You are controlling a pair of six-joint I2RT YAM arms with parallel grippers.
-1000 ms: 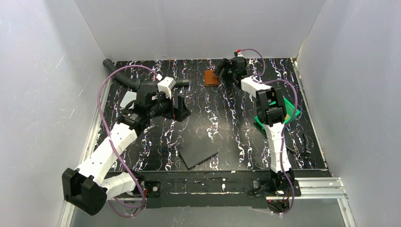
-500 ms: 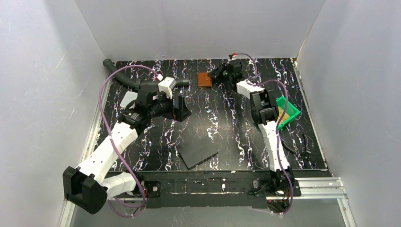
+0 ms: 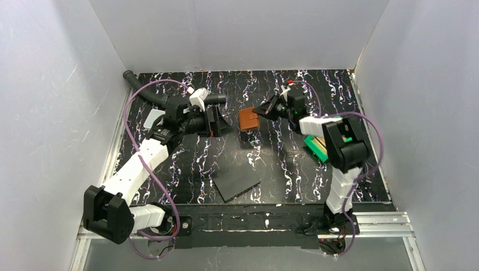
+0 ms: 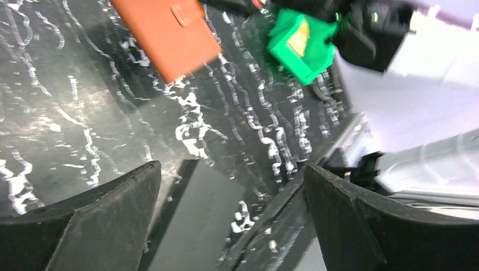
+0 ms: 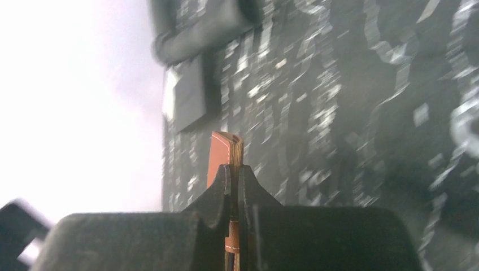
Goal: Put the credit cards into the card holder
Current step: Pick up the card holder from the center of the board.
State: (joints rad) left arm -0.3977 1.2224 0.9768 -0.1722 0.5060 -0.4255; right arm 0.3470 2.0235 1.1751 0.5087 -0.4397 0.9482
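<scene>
Two robot arms reach over a black bench (image 3: 282, 169) streaked with white. There is one brown leather card holder (image 3: 248, 119), folded shut. The right hand (image 3: 262, 110) is closed on one edge of it. The right wrist view shows it edge-on, pinched between the two fingers (image 5: 223, 189), with its fold pointing away from the wrist. The left wrist view shows its snap tab on the broad face.

The left hand (image 3: 219, 121) faces the right hand, with the card holder between them. Its two fingers (image 4: 113, 214) are spread wide and hold nothing.

One green plastic bin (image 3: 312, 148) sits behind the right hand, partly under that arm's elbow. Orange-yellow credit cards (image 4: 301, 35) show inside it. Blur and the arm keep them from being counted.

One dark grey flat slab (image 3: 237, 182) lies on the bench, back from the left hand towards the arm bases. One black ribbed hose (image 3: 144, 91) curves behind the left hand at the bench's far corner. One pale flat piece (image 3: 152, 118) lies beside the left arm's wrist.
</scene>
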